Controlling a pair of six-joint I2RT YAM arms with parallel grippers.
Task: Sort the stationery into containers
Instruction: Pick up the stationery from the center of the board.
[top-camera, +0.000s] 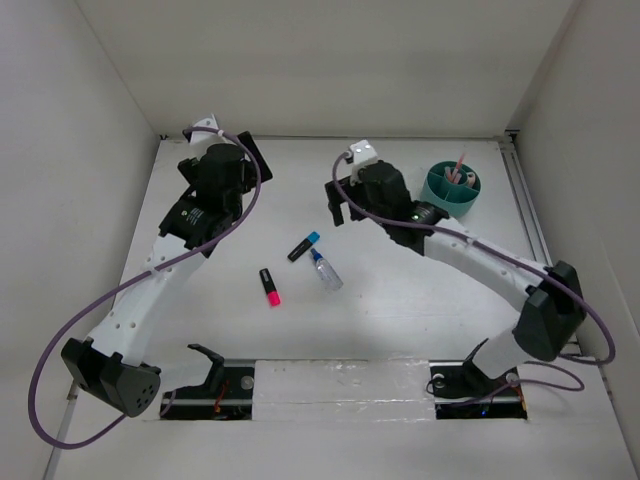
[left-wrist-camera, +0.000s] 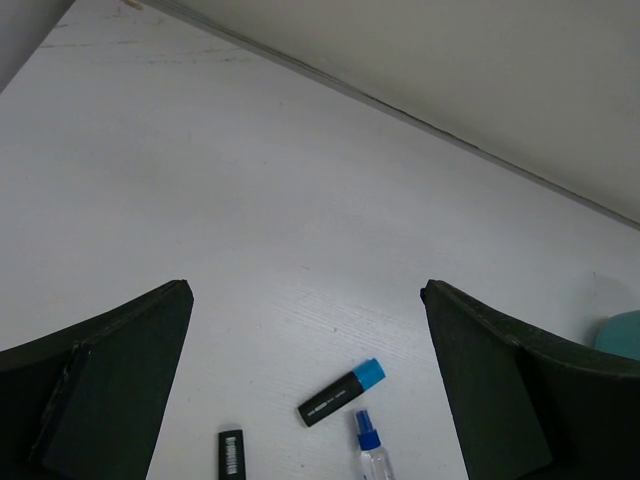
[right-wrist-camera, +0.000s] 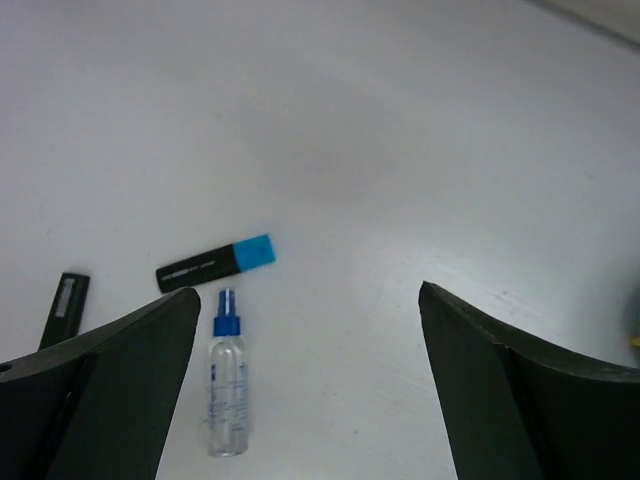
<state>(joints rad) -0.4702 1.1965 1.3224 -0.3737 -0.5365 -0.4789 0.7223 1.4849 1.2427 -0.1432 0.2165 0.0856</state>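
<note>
Both claws were spread wide and held nothing. The right claw (right-wrist-camera: 310, 292) hovered over bare counter (top-camera: 400, 310), left of the organiser (top-camera: 437, 196); the left claw (left-wrist-camera: 305, 288) hung over the far left, well apart from the work.

Three items lay loose mid-counter. These were the blue-capped marker (top-camera: 304, 246), the bottle (top-camera: 324, 270) just beside it on the near side, and the pink-capped marker (top-camera: 269, 286) further left and nearer. The organiser stood at the far right with a pink pencil (top-camera: 459, 165) already upright in it.

The step in hand looked like a fresh reach by the right claw, probably for the bottle. To do it well, the claw should turn so its fingers cross the bottle rather than run along it. It should come down at mid-length and keep clear of the marker's cap, which lay close to the bottle's top.

The marker was a short, flattish black bar, matte, with a bright cap, so it should sit steady. The bottle was clear, smooth and round, with a narrow blue spray top, and it would likely roll if nudged. The organiser was glossy teal plastic, round, with a divided ring. The counter was flat, white and faintly grained.
</note>
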